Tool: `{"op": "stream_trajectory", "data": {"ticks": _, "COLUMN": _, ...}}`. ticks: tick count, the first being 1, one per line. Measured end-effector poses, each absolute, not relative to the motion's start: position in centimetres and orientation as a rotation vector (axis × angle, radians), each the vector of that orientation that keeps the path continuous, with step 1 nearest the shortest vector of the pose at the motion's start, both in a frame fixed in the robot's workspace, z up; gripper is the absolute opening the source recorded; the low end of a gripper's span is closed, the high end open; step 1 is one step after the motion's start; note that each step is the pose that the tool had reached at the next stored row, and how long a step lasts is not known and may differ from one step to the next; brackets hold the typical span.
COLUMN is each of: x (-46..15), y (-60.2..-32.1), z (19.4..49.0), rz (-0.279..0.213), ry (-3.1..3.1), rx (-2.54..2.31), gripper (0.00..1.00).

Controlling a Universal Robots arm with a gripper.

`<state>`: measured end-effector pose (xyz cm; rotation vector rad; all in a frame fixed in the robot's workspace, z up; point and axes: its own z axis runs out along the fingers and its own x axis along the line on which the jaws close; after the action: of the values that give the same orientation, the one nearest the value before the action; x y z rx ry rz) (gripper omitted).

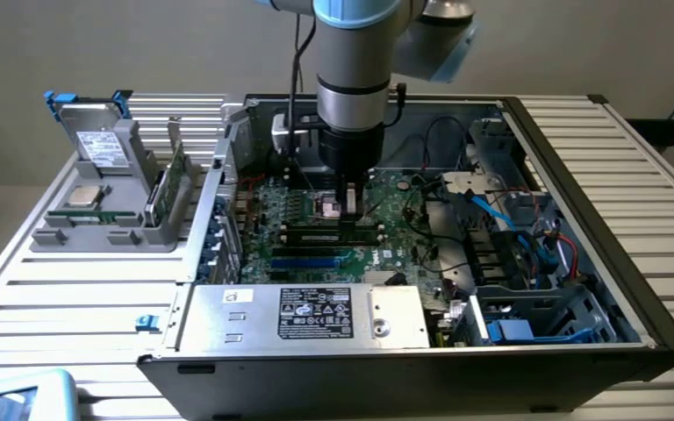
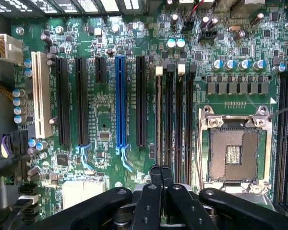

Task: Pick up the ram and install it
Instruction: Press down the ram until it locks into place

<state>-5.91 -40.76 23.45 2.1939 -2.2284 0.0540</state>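
**Wrist view: fingers shut over the memory slots**

Wrist view looks down on the motherboard [image 2: 105, 110]. The gripper [image 2: 159, 173] has its fingers pressed together, and nothing shows between them. Its tips sit over the bank of long dark slots beside the CPU socket [image 2: 235, 153].

The ram [image 2: 158, 120] reads as a thin edge standing in the slot with the white latch [image 2: 158, 71], running away from the fingertips in line with them. The tips lie at its near end. Touching or just clear, cannot tell.

Exterior view: the gripper [image 1: 349, 209] comes straight down inside the open case, with the ram [image 1: 331, 233] lying low across the board just beside and under it.

Risks, as judged:
- Force on one end only could seat the stick unevenly, one end down and the far end proud with its latch not closed.
- Tips slightly off the stick's line would slip onto the neighbouring slot or the board.
- Hard pressure on a stick that is not square in the slot could bend it or flex the motherboard.
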Motion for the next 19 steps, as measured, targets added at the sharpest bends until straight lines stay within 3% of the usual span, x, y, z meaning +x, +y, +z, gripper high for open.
{"op": "stream_trajectory", "data": {"ticks": 19, "x": -8.2, "y": -40.8, "z": 23.6, "rz": 0.054, "ry": -2.228, "rx": 2.194, "gripper": 0.11}}
